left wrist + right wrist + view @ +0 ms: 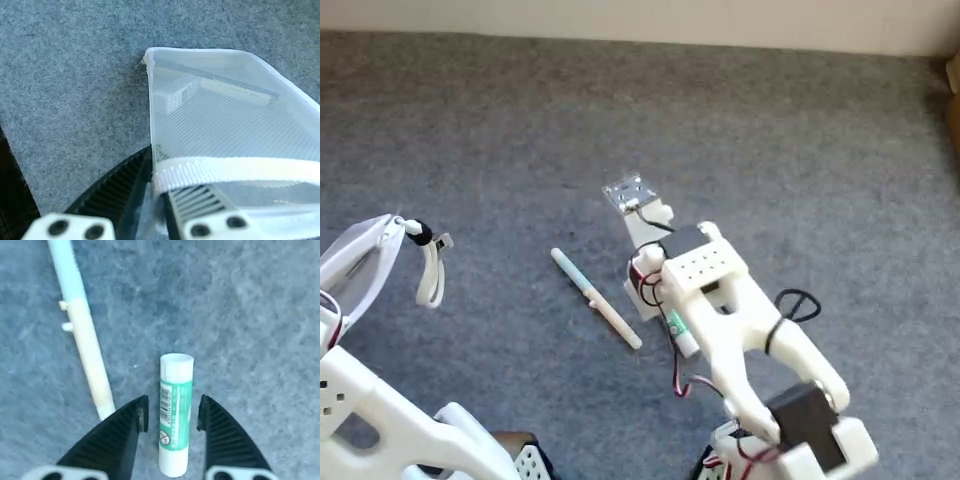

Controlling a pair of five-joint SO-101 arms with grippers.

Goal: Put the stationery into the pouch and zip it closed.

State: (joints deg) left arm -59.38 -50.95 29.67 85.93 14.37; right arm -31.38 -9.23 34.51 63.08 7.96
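Left gripper point(158, 172) clamps the translucent white mesh pouch point(220, 120) — right gripper point(171, 412), jaws parted, straddles the green-and-white cylindrical glue stick point(175, 390).

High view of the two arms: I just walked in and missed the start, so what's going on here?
The left claw is clamped on an edge of the mesh pouch. The right claw hangs open over a glue stick lying on the table, one jaw on each side. A pen lies beside it. Neither item is in the pouch yet.
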